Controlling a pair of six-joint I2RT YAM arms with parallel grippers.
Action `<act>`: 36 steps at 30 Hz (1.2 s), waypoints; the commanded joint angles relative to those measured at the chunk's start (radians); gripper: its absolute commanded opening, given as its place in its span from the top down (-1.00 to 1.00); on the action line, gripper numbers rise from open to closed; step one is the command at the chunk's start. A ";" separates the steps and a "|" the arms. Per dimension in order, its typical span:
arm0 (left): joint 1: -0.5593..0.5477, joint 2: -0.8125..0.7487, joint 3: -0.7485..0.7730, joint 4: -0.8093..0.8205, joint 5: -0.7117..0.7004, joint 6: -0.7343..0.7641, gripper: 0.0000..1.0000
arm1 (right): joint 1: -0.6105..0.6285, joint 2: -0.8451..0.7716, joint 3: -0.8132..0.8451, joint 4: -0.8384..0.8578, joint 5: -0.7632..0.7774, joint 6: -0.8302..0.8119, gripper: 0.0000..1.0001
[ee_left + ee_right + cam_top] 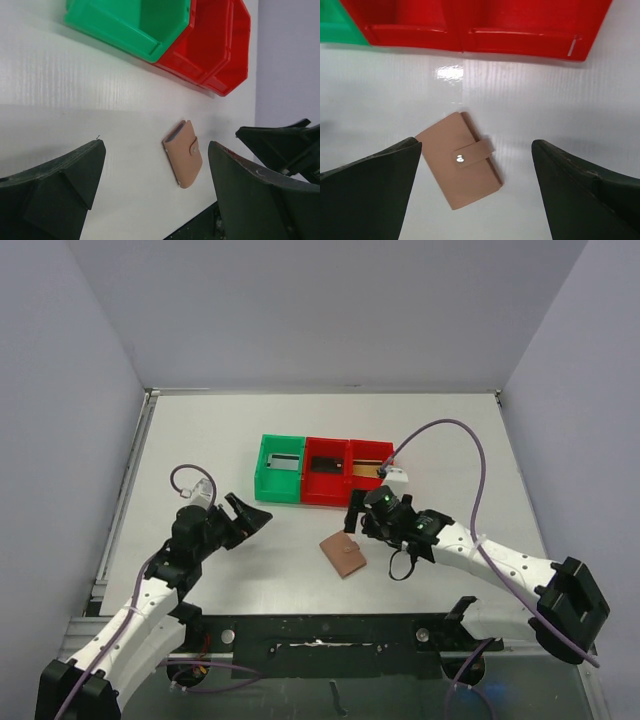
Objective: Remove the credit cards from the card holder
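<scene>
My left gripper (156, 146) and right gripper (476, 144) gape empty; the flat, snapped-shut card holder (458, 166), at the right's seven o'clock, could skid when pinched.

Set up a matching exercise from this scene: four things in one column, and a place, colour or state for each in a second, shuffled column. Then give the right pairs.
Column one
1. card holder
2. green bin
3. middle bin
4. left gripper

Column two
A. open, holding nothing
B. red
C. closed, tab snapped, lying flat
D. left end of the bin row

Pairs: 1-C, 2-D, 3-B, 4-A
</scene>
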 commanded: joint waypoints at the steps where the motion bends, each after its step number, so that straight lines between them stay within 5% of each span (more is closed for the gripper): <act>1: 0.004 -0.014 -0.054 0.227 0.103 -0.124 -0.62 | -0.062 -0.071 -0.098 0.109 -0.162 -0.069 -0.95; 13: -0.041 0.082 -0.034 0.166 0.115 -0.052 -0.50 | -0.026 -0.077 -0.138 0.150 -0.241 -0.108 -0.96; 26: -0.161 0.119 -0.032 0.184 0.011 -0.071 -0.34 | 0.087 0.215 0.104 -0.043 -0.052 -0.126 -0.28; 36: -0.191 0.116 -0.029 0.185 -0.012 -0.084 -0.28 | 0.079 0.253 0.110 -0.029 -0.072 -0.148 -0.14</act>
